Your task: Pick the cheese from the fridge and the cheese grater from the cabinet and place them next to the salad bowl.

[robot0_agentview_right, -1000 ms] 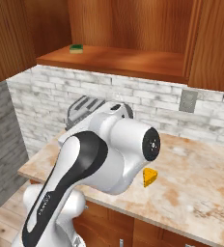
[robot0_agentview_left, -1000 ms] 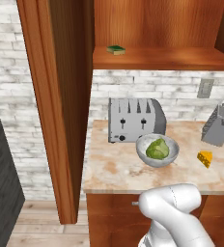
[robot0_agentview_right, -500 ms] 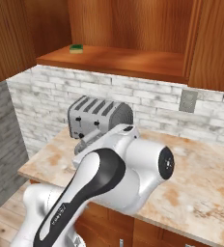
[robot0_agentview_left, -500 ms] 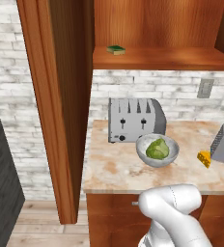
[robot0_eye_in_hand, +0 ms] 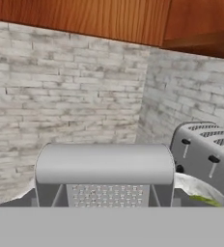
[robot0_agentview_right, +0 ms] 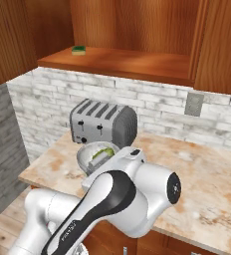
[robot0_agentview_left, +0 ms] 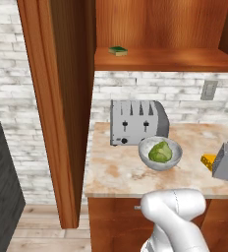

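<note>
The cheese grater (robot0_agentview_left: 227,161), a grey metal box, sits low over the counter at the far right of the left base view. It is just right of the yellow cheese (robot0_agentview_left: 208,160). In the hand view the cheese grater's loop handle (robot0_eye_in_hand: 104,164) spans the frame right in front of the camera and hides the fingers. It travels with the hand, so the gripper is shut on it. The salad bowl (robot0_agentview_left: 160,152) with lettuce stands left of the cheese, and its rim (robot0_eye_in_hand: 197,187) is visible beside the grater. My arm hides part of the salad bowl (robot0_agentview_right: 91,154) in the right base view.
A silver toaster (robot0_agentview_left: 138,122) stands behind the bowl against the brick wall. The cabinet door (robot0_agentview_left: 57,108) hangs open at the left, and a green sponge (robot0_agentview_left: 118,50) lies on the cabinet shelf. The dark fridge side (robot0_agentview_left: 0,197) is at the far left.
The grater has come down from above the counter's right end to just beside the cheese. My arm's elbow has swung across the right base view, uncovering the toaster.
</note>
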Robot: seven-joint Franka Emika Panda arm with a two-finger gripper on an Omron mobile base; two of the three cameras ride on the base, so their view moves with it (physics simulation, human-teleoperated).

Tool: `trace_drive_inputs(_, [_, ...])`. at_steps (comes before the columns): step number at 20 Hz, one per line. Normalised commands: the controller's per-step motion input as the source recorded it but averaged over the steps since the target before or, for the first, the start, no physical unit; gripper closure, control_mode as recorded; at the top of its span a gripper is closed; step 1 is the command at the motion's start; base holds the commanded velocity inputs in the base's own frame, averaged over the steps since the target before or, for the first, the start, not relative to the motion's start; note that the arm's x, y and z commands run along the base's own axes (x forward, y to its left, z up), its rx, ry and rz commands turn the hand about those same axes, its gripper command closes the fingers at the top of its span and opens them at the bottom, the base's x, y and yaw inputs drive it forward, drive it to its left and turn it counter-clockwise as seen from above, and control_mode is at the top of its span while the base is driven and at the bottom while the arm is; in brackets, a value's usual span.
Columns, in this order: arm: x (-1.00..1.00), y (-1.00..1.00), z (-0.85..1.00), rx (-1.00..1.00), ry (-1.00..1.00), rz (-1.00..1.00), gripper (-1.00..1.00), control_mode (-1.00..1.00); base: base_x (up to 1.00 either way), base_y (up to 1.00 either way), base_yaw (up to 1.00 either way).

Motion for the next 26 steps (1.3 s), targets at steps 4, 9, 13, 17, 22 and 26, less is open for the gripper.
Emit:
trace_drive_inputs(4, [0.0, 0.0, -0.34, 0.06, 0.0, 0.0, 1.0, -1.0, 0.0, 0.0, 0.0])
trace_drive_inputs(9, [0.09, 0.0, -0.27, 0.04, 0.0, 0.0, 1.0, -1.0, 0.0, 0.0, 0.0])
trace_drive_inputs(13, [0.39, -0.01, -0.08, 0.0, 0.0, 0.0, 1.0, -1.0, 0.0, 0.0, 0.0])
trace_drive_inputs(17, [0.5, -0.05, -0.19, 0.0, 0.0, 0.0, 1.0, -1.0, 0.0, 0.0, 0.0])
trace_drive_inputs(22, [0.3, -0.17, -0.36, 0.0, 0.0, 0.01, 1.0, -1.0, 0.0, 0.0, 0.0])
trace_drive_inputs(26, [0.32, -0.18, -0.35, 0.0, 0.0, 0.0, 1.0, -1.0, 0.0, 0.0, 0.0])
